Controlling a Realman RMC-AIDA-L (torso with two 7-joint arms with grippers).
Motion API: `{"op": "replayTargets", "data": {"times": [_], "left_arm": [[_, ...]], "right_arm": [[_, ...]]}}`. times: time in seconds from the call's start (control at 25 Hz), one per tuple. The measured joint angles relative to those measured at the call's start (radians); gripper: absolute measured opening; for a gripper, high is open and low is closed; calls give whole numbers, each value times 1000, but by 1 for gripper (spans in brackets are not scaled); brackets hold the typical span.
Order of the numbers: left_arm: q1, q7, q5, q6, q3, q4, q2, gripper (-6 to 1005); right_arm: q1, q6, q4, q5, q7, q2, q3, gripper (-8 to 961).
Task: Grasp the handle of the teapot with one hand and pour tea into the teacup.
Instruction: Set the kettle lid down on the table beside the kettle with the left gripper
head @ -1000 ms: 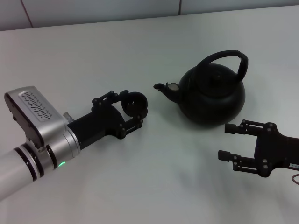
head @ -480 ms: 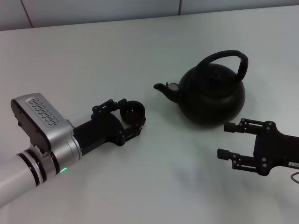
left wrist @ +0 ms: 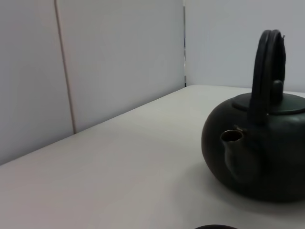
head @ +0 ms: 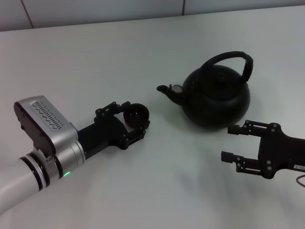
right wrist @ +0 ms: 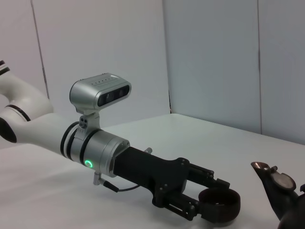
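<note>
The round black teapot [head: 217,98] stands on the table at the right, its spout [head: 167,90] pointing left and its arched handle [head: 234,58] upright over the lid. My left gripper [head: 137,119] is shut on the tiny black teacup [head: 136,113], holding it upright on the table, a short way left of the spout. The right wrist view shows the same teacup [right wrist: 220,204] in the left gripper [right wrist: 209,200], near the spout [right wrist: 272,180]. In the left wrist view the teapot [left wrist: 259,157] and handle [left wrist: 268,67] are close ahead. My right gripper [head: 228,142] hangs open in front of the teapot, touching nothing.
The white table [head: 119,52] runs back to a grey panelled wall [head: 95,9]. The left arm's silver wrist and camera housing [head: 45,126] fill the lower left. A cable [head: 301,181] shows at the right edge.
The left gripper has lowered the teacup slightly. The right gripper has barely moved and the teapot has stayed put.
</note>
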Motion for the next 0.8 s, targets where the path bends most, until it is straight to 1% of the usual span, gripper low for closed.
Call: {"op": "replayTargets", "data": {"times": [0.36, 0.56, 0.64, 0.76, 0.8], "left_arm": [[-2, 0, 0, -6, -18, -6, 0, 839], [4, 0, -1, 15, -26, -6, 0, 855], [12, 0, 0, 46, -26, -2, 0, 854], [41, -1, 1, 149, -20, 11, 8, 855], [70, -12, 1, 220, -16, 31, 16, 855]], "right_arm": [[0, 0, 0, 0, 0, 0, 0, 679], [0, 0, 0, 0, 0, -1, 0, 679], [0, 3, 0, 0, 0, -1, 0, 679], [0, 4, 0, 0, 0, -2, 0, 679], [0, 5, 0, 0, 0, -2, 0, 680]]}}
